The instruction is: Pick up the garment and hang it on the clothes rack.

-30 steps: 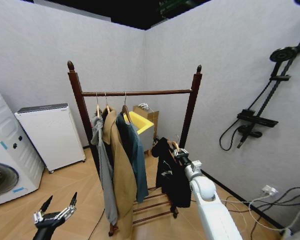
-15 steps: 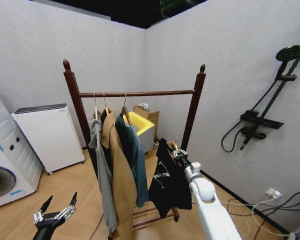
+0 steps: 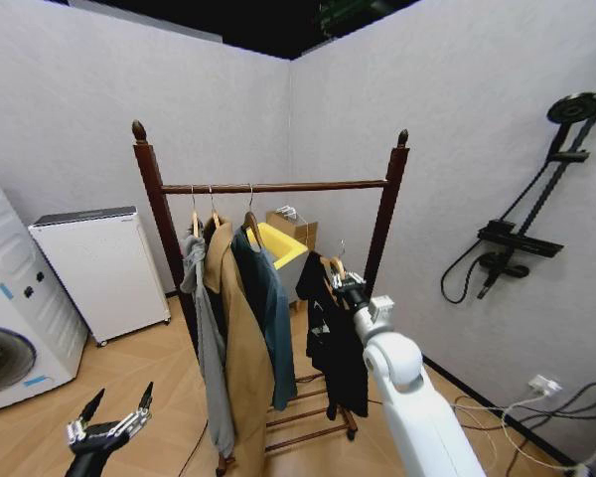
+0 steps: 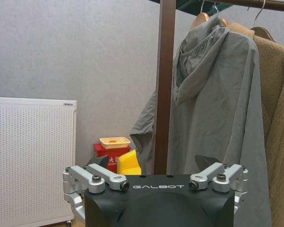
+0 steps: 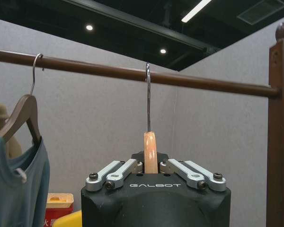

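Garment (image 3: 330, 343) hangs from the right gripper (image 3: 340, 283), clamped on its hanger (image 5: 150, 152); hook points straight up, just under the clothes rack (image 3: 278, 185) bar. Left gripper (image 3: 109, 427) idles low, fingers spread.

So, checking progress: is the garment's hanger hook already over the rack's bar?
No: the hanger hook is still below the clothes rack bar, held by the right gripper.

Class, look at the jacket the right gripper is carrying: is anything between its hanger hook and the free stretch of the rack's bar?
Nothing visible. The right gripper holds the garment by its hanger, hook up near the clothes rack bar. The teal-blue shirt hangs off to one side.
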